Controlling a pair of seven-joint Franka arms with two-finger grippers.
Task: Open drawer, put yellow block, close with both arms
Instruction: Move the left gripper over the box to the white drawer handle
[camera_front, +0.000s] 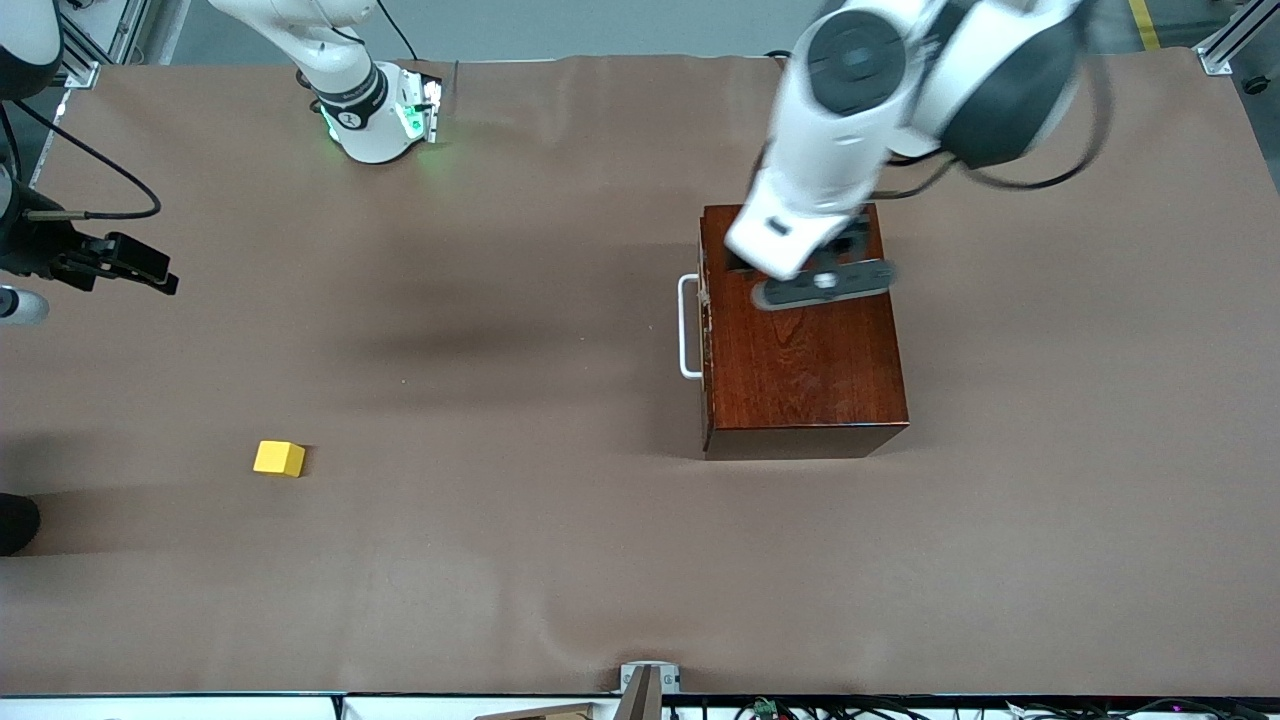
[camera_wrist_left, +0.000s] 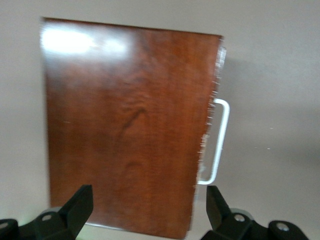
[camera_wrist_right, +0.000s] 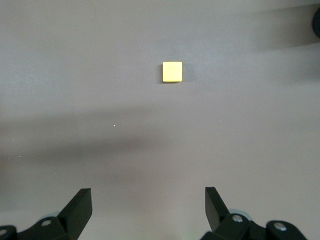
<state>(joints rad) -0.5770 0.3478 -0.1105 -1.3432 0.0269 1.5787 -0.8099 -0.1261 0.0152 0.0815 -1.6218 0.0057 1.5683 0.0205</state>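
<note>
The left hand hangs over the glossy reddish-brown wooden box, fingers spread wide with nothing between them. The drawer sits shut in the box, its white bar handle facing the right arm's end of the brown tabletop. The right hand, fingers likewise spread and empty, hovers above bare tabletop at that end. The yellow block rests alone on the tabletop, well apart from the box and nearer the front camera than the right hand's spot.
</note>
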